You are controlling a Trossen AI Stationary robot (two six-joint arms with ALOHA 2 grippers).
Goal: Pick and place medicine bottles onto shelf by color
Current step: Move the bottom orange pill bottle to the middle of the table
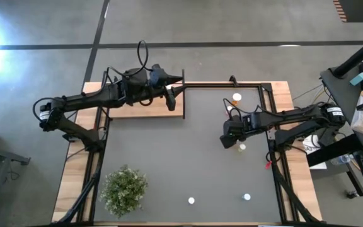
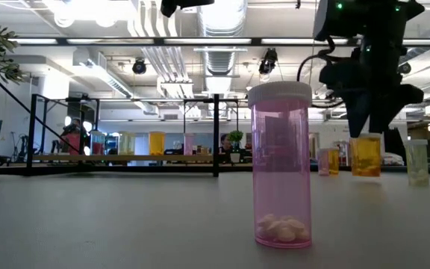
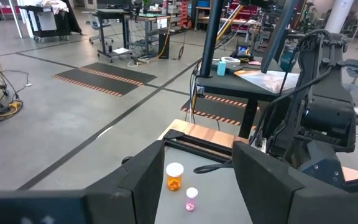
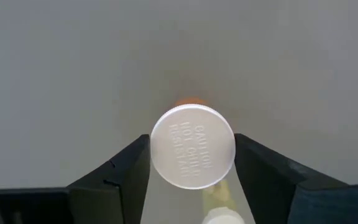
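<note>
Our right gripper point(image 4: 191, 163) hangs over the right part of the dark grey tabletop point(image 1: 169, 157), near its right edge, pointing straight down. Its two dark fingers point(image 4: 123, 171) stand apart, one on each side of the round white cap of an orange medicine bottle point(image 4: 192, 146), which stands upright between them; we cannot tell whether the pads touch it. A small pale bottle point(image 4: 219, 211) stands just beside it, toward the front edge.

From above we count six bottles on the tabletop: the one under the gripper, the pale one point(image 1: 242, 147) next to it, a larger orange bottle point(image 1: 236, 99) near the far right corner with a small pink one beside it, and two white-capped ones near the front edge, one at the middle point(image 1: 191, 201) and one further right point(image 1: 246, 197). The level view shows one of these as a clear pink bottle point(image 2: 281, 166) with white pills at its bottom.

Our left gripper point(image 3: 197, 171) waits with fingers apart above the flat light-wood shelf point(image 1: 137, 112) at the far edge. One green bushy plant point(image 1: 124, 188) sits near the front left corner.
</note>
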